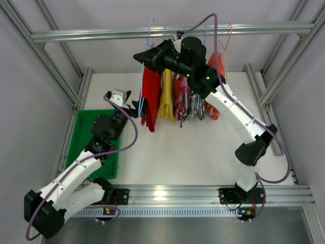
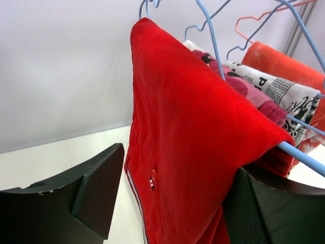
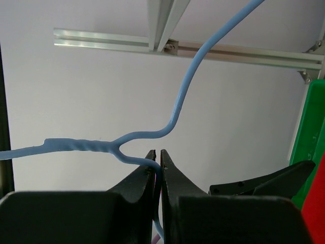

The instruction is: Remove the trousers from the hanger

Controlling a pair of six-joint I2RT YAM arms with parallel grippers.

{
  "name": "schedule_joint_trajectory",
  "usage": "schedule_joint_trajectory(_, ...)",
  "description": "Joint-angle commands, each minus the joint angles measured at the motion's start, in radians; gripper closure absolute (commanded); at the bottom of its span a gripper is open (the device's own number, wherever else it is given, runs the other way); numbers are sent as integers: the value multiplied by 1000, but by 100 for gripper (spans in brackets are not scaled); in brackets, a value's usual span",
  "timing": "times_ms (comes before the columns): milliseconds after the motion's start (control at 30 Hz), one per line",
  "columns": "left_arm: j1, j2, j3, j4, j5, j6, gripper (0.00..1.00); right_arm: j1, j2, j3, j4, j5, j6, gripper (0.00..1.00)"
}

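My left jaws stand wide open astride the red trousers [image 2: 193, 127], leftmost on the rail [image 1: 101, 33] at upper centre, holding nothing; my right jaws are pinched tight on the blue hanger [image 3: 177, 101] wire below its twisted neck. Risk: a hard downward tug could unhook that hanger or drag the touching yellow trousers [image 1: 166, 96]. Count: one red pair, one yellow, three other garments, one green tray [image 1: 84, 132] at left.

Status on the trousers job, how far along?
Done: nothing is off yet. The red trousers and yellow trousers both hang on hangers.
In hand: the right gripper pinches the blue hanger wire. The left gripper is open, with its fingers either side of the red trousers.
Left: close, pull the red pair off, then likely the yellow.
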Motion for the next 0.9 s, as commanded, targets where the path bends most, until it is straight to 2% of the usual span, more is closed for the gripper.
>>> schedule_joint_trajectory(0, 7, -2, 42, 116, -16, 12, 26, 12, -68, 95, 132, -31, 12, 100)
schedule_joint_trajectory(133, 13, 3, 59, 113, 16, 9, 45, 12, -76, 95, 131, -32, 10, 100)
schedule_joint_trajectory(167, 13, 3, 70, 106, 28, 12, 65, 14, -77, 93, 134, -32, 6, 100)
schedule_joint_trajectory(300, 16, -8, 105, 46, 18, 2, 100, 2, -100, 34, 161, -31, -43, 100)
schedule_joint_trajectory(600, 26, -51, 341, -245, 53, -70, 100, -57, -197, -293, 246, -64, -252, 100)
schedule_joint_trajectory(867, 26, -34, 550, -361, 112, -143, 100, -55, -220, -463, 292, -83, -319, 100)
